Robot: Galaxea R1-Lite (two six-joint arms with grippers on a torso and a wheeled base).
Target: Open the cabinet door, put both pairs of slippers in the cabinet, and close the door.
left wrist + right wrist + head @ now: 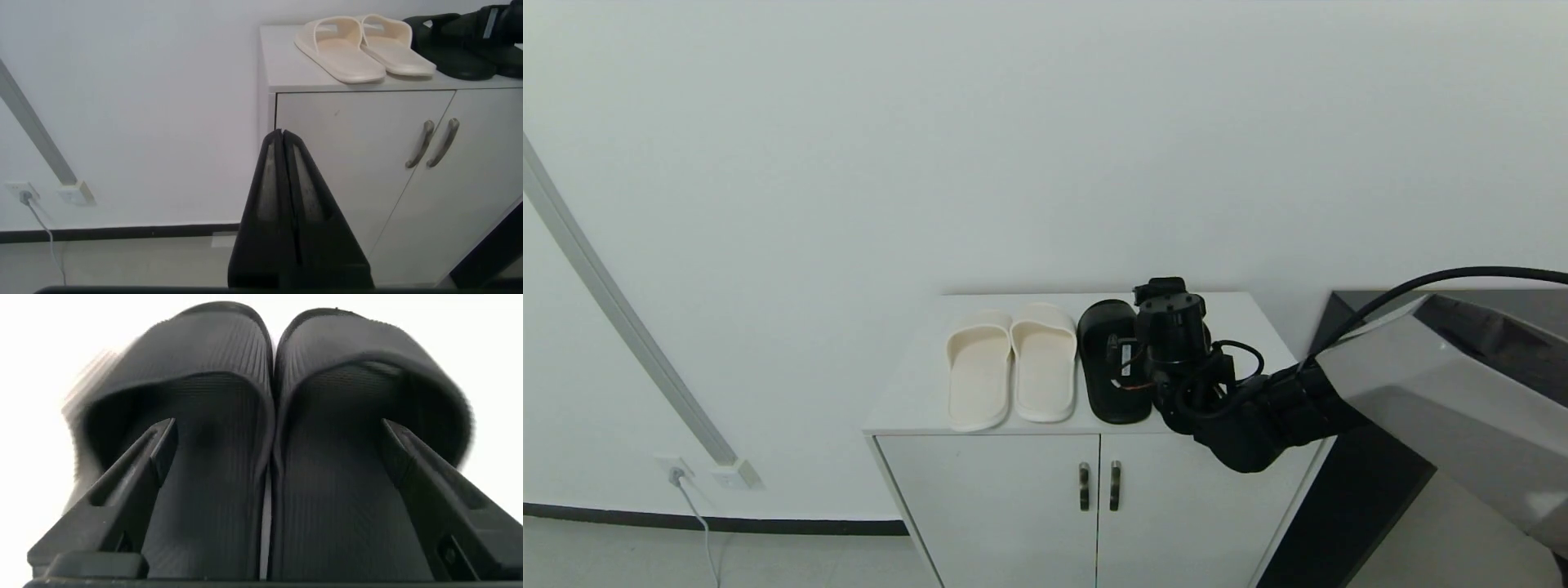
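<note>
Spanning the black slippers (204, 416), the right gripper (278, 425) stands spread wide atop the closed cabinet (988, 506); cream slippers (1011, 367) lie at their 9 o'clock. The left gripper (283, 139) is clenched.

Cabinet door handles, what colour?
Grey, metallic-looking handles; clearest in the left wrist view.

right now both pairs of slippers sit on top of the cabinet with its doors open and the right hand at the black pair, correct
No, the doors are shut, as the head view shows. White slippers and black slippers do sit on top of the cabinet, with the right hand at the black pair.
</note>
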